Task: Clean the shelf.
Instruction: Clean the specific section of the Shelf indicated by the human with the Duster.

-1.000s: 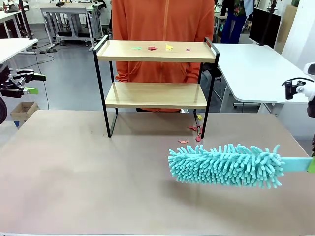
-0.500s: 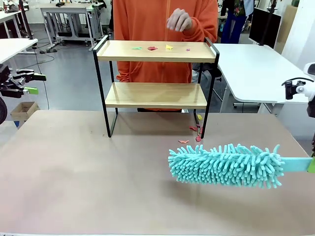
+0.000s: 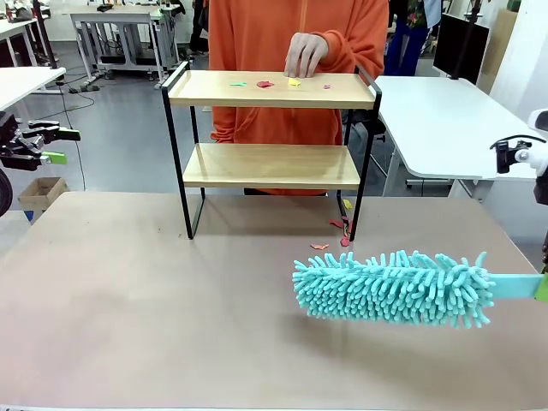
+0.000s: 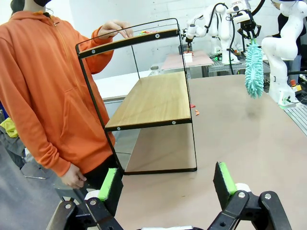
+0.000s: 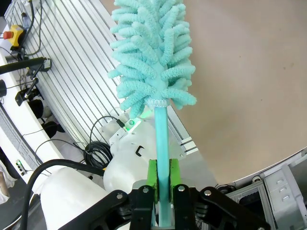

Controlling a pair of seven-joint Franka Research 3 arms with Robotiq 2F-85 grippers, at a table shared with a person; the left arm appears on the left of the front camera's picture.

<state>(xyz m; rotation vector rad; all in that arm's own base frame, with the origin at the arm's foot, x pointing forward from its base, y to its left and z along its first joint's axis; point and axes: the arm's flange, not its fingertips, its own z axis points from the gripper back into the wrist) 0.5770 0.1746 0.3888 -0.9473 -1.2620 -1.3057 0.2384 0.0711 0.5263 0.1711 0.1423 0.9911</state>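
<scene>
Clamping the flat teal handle between its green pads, my right pincer is shut tight on the microfibre duster, whose shaggy head reaches out ahead of the fingers. From the front, that pincer sits at the right border. The duster hangs level above the bench, head toward the middle and well short of the shelf. Neither has shifted over the last second.

My left pincer stands wide apart with nothing between its pads. From the front, this left pincer sits off the bench's left side, also just where it was.

The shelf stands upright at the far side of the bench, two wooden boards in a black frame, directly ahead of that empty pincer. Small paper scraps in green, red, yellow and pink lie on the top board. A few more scraps lie on the bench by the shelf's right leg.

What has changed is the person in the orange hoodie. A second ago no hand showed above the shelf, and half a second ago one was raised at chest height. Now that hand has come down with its fingertips at the yellow scrap on the top board. The left wrist view shows the same hand at the top board's rim, and the other hand hanging by the person's side.
</scene>
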